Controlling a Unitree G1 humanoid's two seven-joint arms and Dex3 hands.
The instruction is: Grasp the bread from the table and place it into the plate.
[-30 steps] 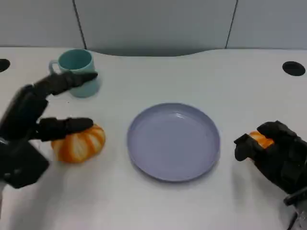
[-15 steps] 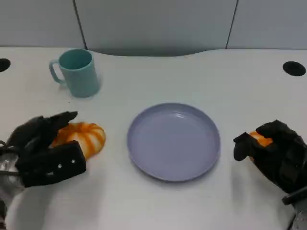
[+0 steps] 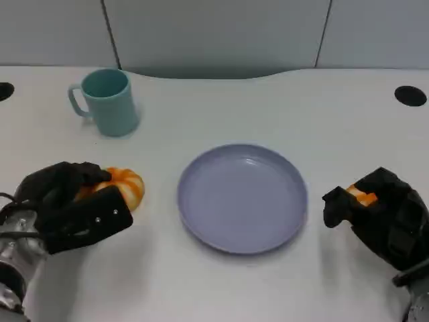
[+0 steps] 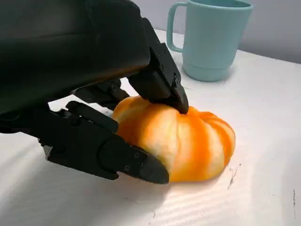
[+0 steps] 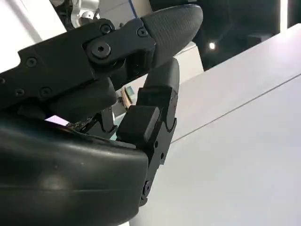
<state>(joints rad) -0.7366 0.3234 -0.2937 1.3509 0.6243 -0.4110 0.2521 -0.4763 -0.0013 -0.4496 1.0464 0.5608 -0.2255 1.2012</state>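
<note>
bread on table, left robot hand gripping

We see a smooth, matt white table carrying a plate of softly glossy lavender plastic, a matt teal plastic mug, a bread with a glazed, ridged orange crust, and hard matt black plastic on the left hand.

Left robot hand hides half the bread
</note>
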